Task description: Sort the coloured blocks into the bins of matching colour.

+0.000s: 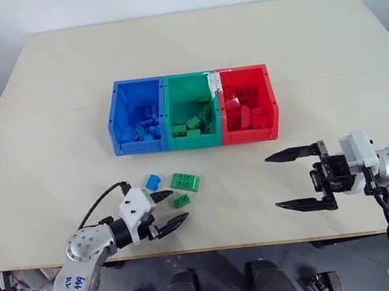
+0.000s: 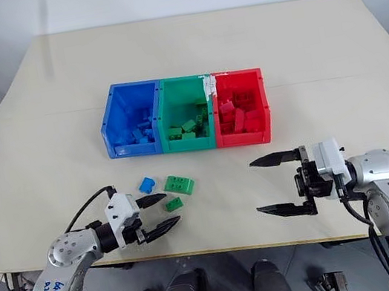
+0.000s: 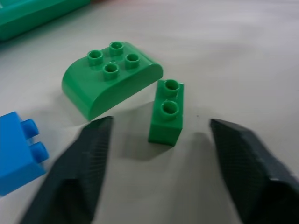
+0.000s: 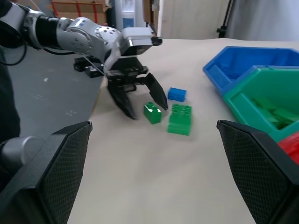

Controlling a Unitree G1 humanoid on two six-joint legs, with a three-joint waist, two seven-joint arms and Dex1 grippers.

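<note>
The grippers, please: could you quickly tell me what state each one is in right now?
Left gripper: open, fingers either side of the small green block, not yet gripping.
Right gripper: wide open, holding nothing.

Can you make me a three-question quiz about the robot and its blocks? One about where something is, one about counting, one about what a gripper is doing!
1. Where is the small green block?
A. inside the red bin
B. on the table between the left gripper's fingers
C. on top of the blue block

2. How many loose blocks lie on the table in front of the bins?
A. three
B. one
C. six

3. What is the right gripper doing?
A. squeezing a red block
B. open, holding nothing
C. resting inside the green bin

Answers: 1 B, the left wrist view shows it standing between the two fingers. 2 A, the blue block, larger green block and small green block. 3 B, its fingers stand wide apart above bare table.
</note>
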